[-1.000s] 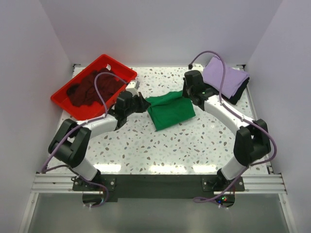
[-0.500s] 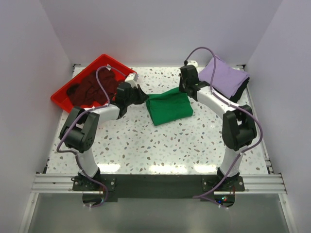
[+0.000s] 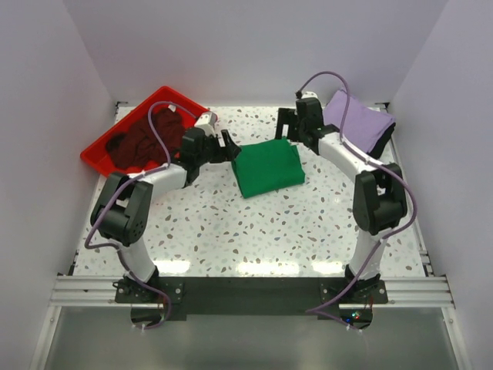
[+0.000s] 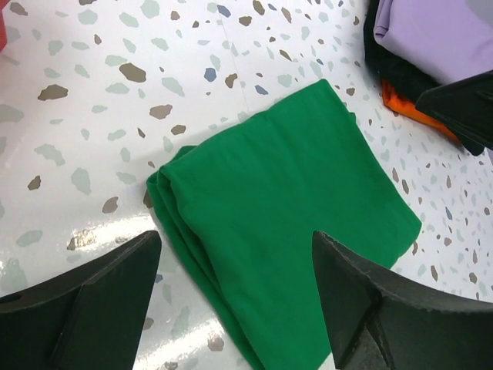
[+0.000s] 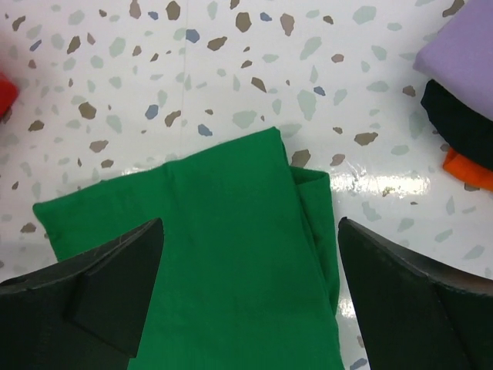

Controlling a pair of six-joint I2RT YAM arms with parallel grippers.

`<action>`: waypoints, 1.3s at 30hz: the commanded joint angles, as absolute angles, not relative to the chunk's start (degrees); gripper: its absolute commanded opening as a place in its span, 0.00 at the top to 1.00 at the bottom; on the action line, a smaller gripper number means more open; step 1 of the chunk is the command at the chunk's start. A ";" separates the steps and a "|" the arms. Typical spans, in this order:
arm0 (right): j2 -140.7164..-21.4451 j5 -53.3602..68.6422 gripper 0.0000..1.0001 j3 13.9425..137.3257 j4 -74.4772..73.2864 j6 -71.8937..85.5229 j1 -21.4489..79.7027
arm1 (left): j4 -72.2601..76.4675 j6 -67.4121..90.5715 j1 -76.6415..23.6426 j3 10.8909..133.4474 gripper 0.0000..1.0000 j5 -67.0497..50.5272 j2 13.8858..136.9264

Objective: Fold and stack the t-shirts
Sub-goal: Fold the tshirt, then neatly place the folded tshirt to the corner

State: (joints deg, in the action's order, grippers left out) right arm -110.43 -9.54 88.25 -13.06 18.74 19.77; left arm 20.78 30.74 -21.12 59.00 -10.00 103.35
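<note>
White speckled terrazzo table (image 3: 231, 223): we had the red plastic tray (image 3: 176, 99) at far left, with dark maroon cloth t-shirts (image 3: 142, 139) heaped in it. At far right we saw a folded stack: lavender t-shirt (image 3: 358, 127) over black t-shirt (image 5: 462, 116) over orange t-shirt (image 5: 466, 169). The folded bright green t-shirt (image 3: 268, 167) lay flat mid-table, apart from both. Left gripper (image 3: 229, 146) sat by its left edge and right gripper (image 3: 286, 123) by its far right corner. Both jaws were spread wide, gripping nothing.
</note>
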 commanded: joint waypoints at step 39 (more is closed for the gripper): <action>-119.78 30.32 0.05 74.97 4.05 19.16 4.92 | 18.55 27.07 -25.66 59.24 0.76 -6.33 113.38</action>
